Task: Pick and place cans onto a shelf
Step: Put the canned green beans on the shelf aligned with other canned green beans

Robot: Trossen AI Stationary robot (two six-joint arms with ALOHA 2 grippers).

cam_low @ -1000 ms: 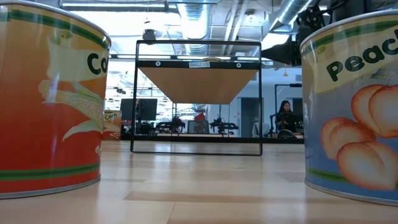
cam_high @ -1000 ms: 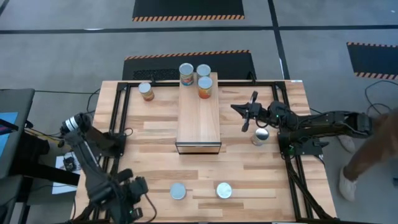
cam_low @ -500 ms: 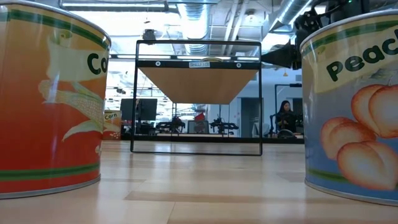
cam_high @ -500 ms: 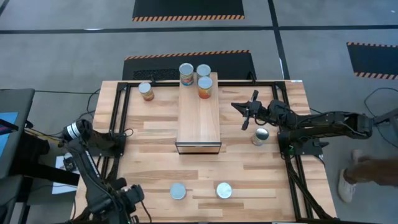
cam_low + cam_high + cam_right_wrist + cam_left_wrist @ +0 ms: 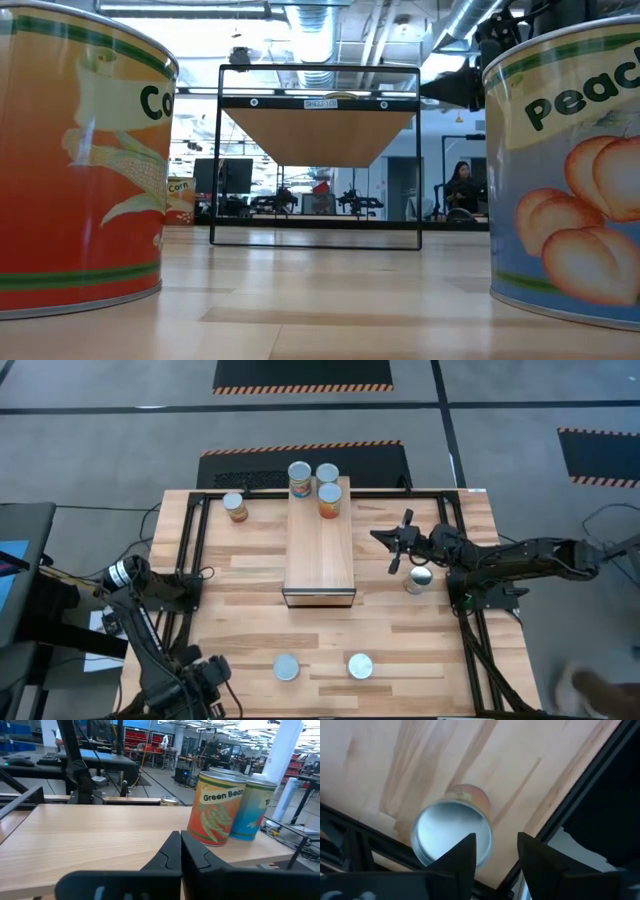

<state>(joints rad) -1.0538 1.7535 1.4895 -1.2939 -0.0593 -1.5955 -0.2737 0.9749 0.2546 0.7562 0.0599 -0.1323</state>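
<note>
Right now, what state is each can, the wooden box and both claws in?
Three cans with silvery tops: upright on the box's far end.
Orange-labelled can: upright on the table, left of the box.
Can below the right arm: upright.
Two near cans: upright.
Long light-wood box: mostly bare.
Left claw: open.
Right claw: shut, empty.

The shelf (image 5: 320,543) runs down the middle of the table (image 5: 240,610), with three cans (image 5: 318,483) crowding its 12 o'clock end while the rest of its plank top lies bare. Open board flanks it at 9 o'clock, apart from one can (image 5: 235,507) near the far corner. At 3 o'clock the right tool (image 5: 397,542) and a can (image 5: 419,578) block the way, and two cans (image 5: 323,666) stand at 6 o'clock.
</note>
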